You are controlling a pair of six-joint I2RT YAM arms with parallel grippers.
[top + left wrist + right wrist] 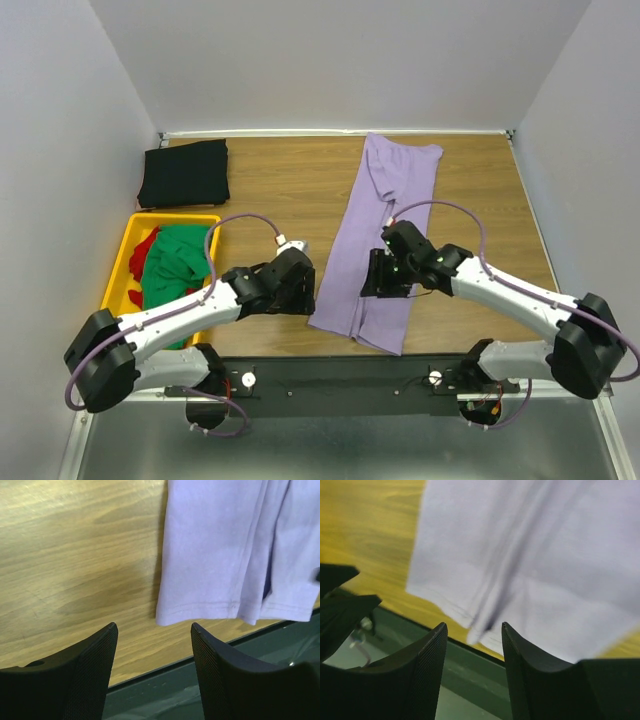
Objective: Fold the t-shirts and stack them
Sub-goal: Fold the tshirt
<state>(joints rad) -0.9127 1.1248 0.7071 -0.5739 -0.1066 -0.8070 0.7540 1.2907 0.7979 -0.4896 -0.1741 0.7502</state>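
A lavender-purple t-shirt (380, 240) lies folded into a long narrow strip down the table's middle. Its hem shows in the left wrist view (220, 570) and in the right wrist view (535, 560). My left gripper (300, 290) is open and empty, just left of the strip's near end. My right gripper (380, 278) is open and empty, over the strip's near part. A folded black t-shirt (185, 173) lies at the back left. A green t-shirt (175, 265) and a red t-shirt (143, 250) lie crumpled in the crate.
A yellow plastic crate (125, 255) stands at the left. The table's near edge (200, 655) runs just below the shirt's hem. White walls close in the back and both sides.
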